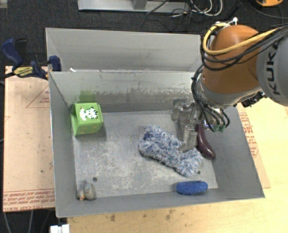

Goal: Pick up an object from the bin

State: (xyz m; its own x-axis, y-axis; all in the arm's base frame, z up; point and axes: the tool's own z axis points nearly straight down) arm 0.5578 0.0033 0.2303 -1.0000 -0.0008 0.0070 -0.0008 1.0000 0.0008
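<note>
My gripper (186, 142) reaches down at the right side of the bin, its metal fingers pressing into the right part of a shaggy blue-and-white cloth (169, 149) that lies in the middle right of the floor. A dark purple eggplant-shaped thing (205, 145) lies just right of the fingers, touching the cloth's edge. Whether the fingers pinch the cloth I cannot see. A blue oval sponge-like piece (192, 187) rests near the front wall, below the cloth.
A green cube with a white print (88, 119) stands at the back left by the left wall. A small grey-brown lump (86, 191) lies in the front left corner. The arm with its orange cover hangs over the bin's right rear.
</note>
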